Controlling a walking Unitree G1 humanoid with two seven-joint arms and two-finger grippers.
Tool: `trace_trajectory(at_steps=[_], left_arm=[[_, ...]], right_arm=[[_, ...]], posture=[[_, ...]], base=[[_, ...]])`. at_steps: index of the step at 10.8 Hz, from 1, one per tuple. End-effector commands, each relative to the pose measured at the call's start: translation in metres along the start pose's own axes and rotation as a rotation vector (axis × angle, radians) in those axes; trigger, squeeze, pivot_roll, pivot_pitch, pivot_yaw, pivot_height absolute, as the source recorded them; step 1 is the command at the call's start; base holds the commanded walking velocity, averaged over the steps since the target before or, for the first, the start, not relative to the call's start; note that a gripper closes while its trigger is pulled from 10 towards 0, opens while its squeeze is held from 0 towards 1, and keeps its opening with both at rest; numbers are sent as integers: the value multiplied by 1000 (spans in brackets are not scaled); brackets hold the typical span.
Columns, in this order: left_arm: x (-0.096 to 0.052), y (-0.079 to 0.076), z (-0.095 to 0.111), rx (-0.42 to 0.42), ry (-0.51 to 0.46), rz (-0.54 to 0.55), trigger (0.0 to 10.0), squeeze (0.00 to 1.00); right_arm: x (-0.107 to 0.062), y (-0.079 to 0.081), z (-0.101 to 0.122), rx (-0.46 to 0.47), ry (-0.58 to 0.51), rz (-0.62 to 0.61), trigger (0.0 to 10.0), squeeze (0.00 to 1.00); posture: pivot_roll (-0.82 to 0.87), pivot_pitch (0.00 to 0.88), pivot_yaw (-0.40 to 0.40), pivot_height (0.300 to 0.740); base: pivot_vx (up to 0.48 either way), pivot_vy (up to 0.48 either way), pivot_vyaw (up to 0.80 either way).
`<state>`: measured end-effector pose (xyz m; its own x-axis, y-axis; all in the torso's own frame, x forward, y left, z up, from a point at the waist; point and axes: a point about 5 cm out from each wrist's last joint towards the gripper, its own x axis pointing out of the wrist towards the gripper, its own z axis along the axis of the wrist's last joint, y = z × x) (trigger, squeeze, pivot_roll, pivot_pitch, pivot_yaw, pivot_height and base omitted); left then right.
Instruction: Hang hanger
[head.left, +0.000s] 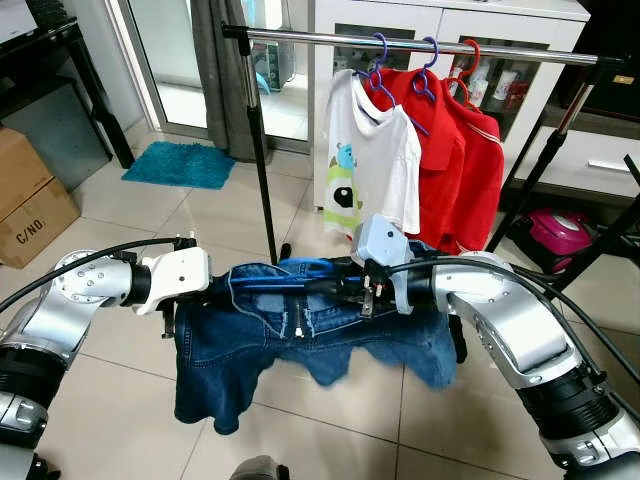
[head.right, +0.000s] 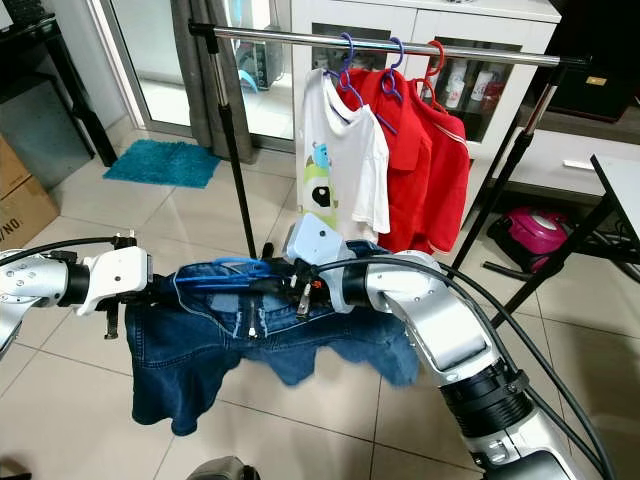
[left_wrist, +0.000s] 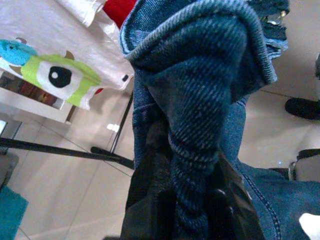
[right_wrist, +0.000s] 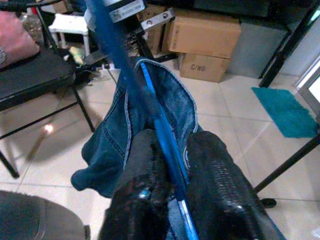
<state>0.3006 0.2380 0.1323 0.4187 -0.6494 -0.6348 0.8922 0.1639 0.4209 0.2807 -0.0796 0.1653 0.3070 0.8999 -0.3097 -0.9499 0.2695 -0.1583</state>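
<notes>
Blue denim shorts (head.left: 260, 350) hang on a blue hanger (head.left: 285, 275), held level in front of me between both arms. My left gripper (left_wrist: 187, 150) is shut on a bunched fold of the denim at the hanger's left end. My right gripper (right_wrist: 172, 142) is shut on the blue hanger bar (right_wrist: 165, 130) near its middle. Beyond and above runs the metal rail (head.left: 400, 42) of a clothes rack. On it hang a white T-shirt (head.left: 375, 160) and red garments (head.left: 460, 170) on purple and red hangers. The rail's left stretch is bare.
The rack's black post (head.left: 262, 170) stands just behind the shorts, and its other post stands to the right. Cardboard boxes (head.left: 30, 200) sit at the left, a teal mat (head.left: 180, 163) by the glass door, a pink object (head.left: 560, 232) on the floor at right.
</notes>
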Motion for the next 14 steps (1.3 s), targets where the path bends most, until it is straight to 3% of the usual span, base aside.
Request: trace_trajectory(at_steps=[1, 2, 3, 4, 5, 8, 10, 11, 12, 13, 14], left_arm=[[-7, 10, 6, 20, -26, 58, 0, 0], [-7, 11, 7, 17, -35, 65, 0, 0], [-7, 13, 8, 20, -57, 95, 10000, 0], [-7, 12, 12, 1, -105, 73, 10000, 247], [-10, 11, 21, -20, -191, 33, 10000, 1000], [-14, 10, 36, -41, -321, 9, 10000, 1000], [-17, 18, 45, -100, -420, 109, 10000, 1000], [-19, 18, 41, -123, -406, 145, 10000, 1000], [-20, 8, 29, -112, -324, 115, 10000, 1000], [-24, -2, 11, -70, -173, 63, 10000, 1000], [-26, -6, 7, -63, -137, 25, 10000, 1000]], right_arm=[[0, -1, 0, 8, -2, -8, 0, 0], [2, 2, 0, 2, -28, -12, 0, 0], [2, 6, -1, 12, -33, -7, 0, 0], [1, 9, -4, 20, -26, 4, 0, 0], [-3, 9, -10, 61, -6, 9, 0, 0], [-5, 10, -25, 100, 28, -43, 0, 0], [-4, 10, -34, 124, 27, -116, 0, 0], [-5, 11, -39, 163, 18, -158, 0, 0], [-7, 10, -41, 188, 15, -184, 0, 0], [-10, 8, -39, 194, -8, -183, 0, 0], [-11, 7, -38, 190, -9, -182, 0, 0]], posture=[[5, 0, 19, 740], [4, 0, 19, 740], [4, 0, 20, 740], [4, 0, 21, 740], [6, 0, 23, 740], [11, 0, 23, 740], [17, 0, 15, 740], [16, 0, 15, 740], [14, 0, 16, 740], [9, 0, 19, 740], [9, 0, 19, 740]], base=[[0, 0, 0], [0, 0, 0], [0, 0, 0], [0, 0, 0], [0, 0, 0], [0, 0, 0], [0, 0, 0], [0, 0, 0], [0, 0, 0], [0, 0, 0], [0, 0, 0]])
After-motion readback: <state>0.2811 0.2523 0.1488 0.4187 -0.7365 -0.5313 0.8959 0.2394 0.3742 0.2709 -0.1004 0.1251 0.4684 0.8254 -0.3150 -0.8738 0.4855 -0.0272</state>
